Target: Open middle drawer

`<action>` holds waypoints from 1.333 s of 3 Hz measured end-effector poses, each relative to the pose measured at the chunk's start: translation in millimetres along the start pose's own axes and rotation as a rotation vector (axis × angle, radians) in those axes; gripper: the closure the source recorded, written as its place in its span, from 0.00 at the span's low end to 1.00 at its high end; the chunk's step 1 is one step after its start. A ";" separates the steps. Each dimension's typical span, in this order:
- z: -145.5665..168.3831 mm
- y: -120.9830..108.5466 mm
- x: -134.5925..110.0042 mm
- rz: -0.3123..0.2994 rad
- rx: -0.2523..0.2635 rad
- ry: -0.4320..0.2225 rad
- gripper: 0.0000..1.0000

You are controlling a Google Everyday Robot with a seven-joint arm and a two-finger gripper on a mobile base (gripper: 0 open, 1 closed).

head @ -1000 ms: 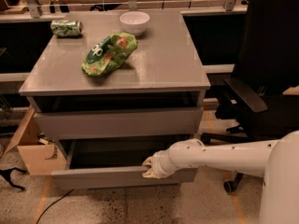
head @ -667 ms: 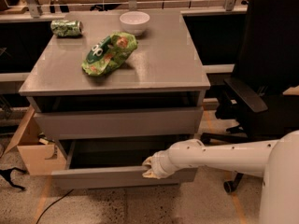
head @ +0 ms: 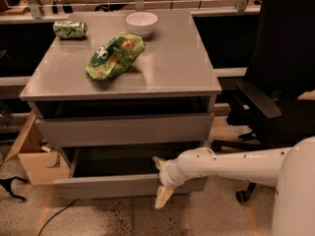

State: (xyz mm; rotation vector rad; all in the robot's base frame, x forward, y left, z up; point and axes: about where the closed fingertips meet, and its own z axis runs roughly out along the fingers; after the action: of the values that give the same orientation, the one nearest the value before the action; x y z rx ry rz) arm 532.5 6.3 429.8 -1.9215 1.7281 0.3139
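Note:
The grey cabinet (head: 162, 85) has two drawers showing. The upper grey front (head: 123, 130) stands out only a little. Below it the middle drawer (head: 108, 186) is pulled well out and shows its deep dark inside. My gripper (head: 160, 180) is at the right part of this drawer's front, on the end of my white arm (head: 226, 163). Its cream fingers (head: 163, 196) stand apart, one over the drawer's inside and one hanging down in front of the front panel. A lower drawer is hidden.
On the cabinet top lie a green chip bag (head: 116, 56), a white bowl (head: 141, 22) and a green can (head: 70, 29). A black office chair (head: 275, 97) stands close on the right. An open cardboard box (head: 34, 156) sits on the floor at the left.
The drawer and arm stay where they were. The lower finger now hangs further down in front of the drawer front, so the fingers stand wider apart.

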 end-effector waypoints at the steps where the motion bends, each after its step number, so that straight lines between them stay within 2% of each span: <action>1: 0.0 0.0 0.0 0.000 0.000 0.000 0.00; 2: 3.0 0.7 4.0 0.008 -0.007 0.019 0.00; 3: 5.0 2.3 13.2 0.027 -0.012 0.070 0.00; 4: 4.8 5.9 22.9 0.048 -0.020 0.107 0.16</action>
State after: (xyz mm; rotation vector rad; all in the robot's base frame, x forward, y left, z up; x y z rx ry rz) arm 531.2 -10.9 412.9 -1.9451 1.8486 0.2499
